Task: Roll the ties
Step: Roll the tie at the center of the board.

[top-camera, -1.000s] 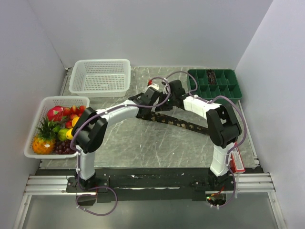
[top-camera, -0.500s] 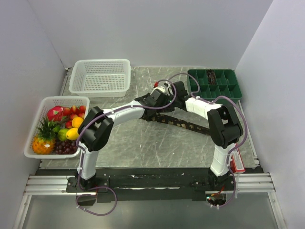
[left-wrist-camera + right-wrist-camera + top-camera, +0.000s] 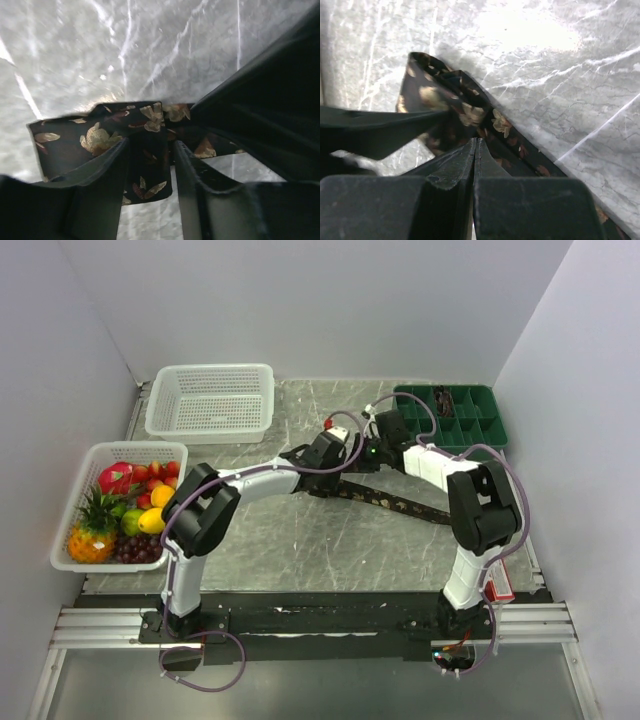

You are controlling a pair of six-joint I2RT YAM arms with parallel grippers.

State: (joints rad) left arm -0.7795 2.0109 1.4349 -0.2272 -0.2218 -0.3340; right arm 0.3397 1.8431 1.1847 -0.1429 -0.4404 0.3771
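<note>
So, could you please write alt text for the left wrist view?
A folded end of the dark tie, patterned with tan leaves, lies on the grey marbled table between the parted fingers of the left hand.

We see our right pincer (image 3: 476, 144) with fingers pressed together, its tips at the tie (image 3: 439, 97); the tie's folded end lies on the worktop (image 3: 545, 65).
</note>
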